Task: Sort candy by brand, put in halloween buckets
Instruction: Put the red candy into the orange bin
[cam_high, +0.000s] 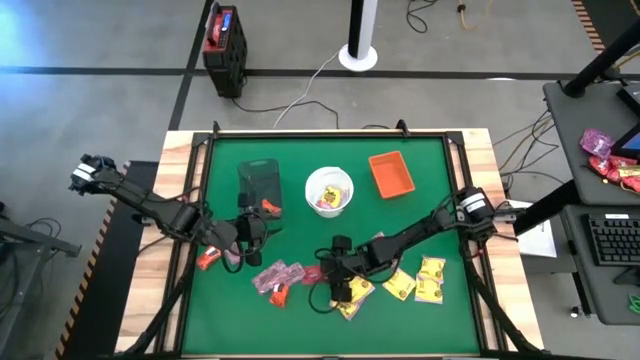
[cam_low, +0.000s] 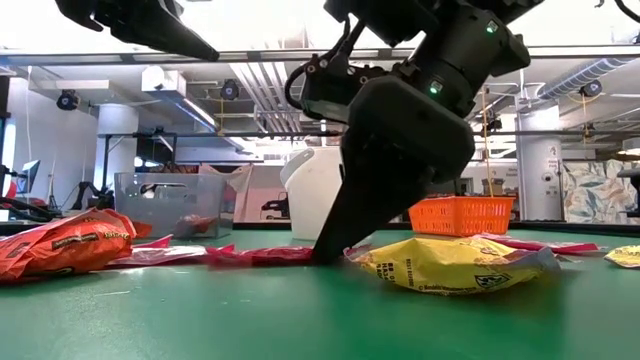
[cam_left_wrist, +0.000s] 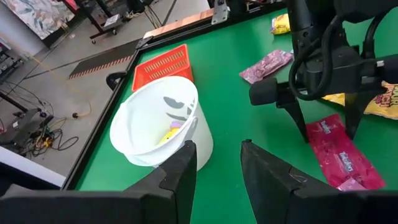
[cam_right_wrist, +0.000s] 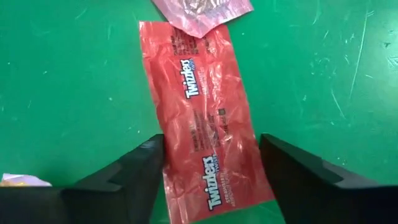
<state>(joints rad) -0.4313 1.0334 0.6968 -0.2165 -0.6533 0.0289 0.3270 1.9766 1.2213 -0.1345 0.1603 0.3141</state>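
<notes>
My right gripper (cam_right_wrist: 211, 180) is open and points down at the table, one finger on each side of a red Twizzlers packet (cam_right_wrist: 205, 112) that lies flat on the green mat. A pink packet (cam_right_wrist: 199, 9) overlaps that packet's far end. My left gripper (cam_left_wrist: 217, 168) is open and empty, near the dark tub (cam_high: 260, 185) and facing the white bucket (cam_left_wrist: 158, 121), which holds a few candies. The orange tray (cam_high: 390, 173) sits to the bucket's right. Yellow packets (cam_high: 415, 282), pink packets (cam_high: 277, 274) and a red-orange one (cam_high: 208, 259) lie on the mat. My right gripper comes from above with its fingers (cam_right_wrist: 140, 177) down at the mat, across the width of the red packet near one end (cam_right_wrist: 214, 186). The packet lies flat. Whether the fingers touch its long edges, I cannot tell.
A yellow packet (cam_low: 450, 265) lies right beside the right gripper's fingers (cam_low: 335, 240). A red-orange packet (cam_low: 60, 245) lies at the mat's left. Black rails frame the mat (cam_high: 440, 215). The two arms stand close together near the table's middle.
</notes>
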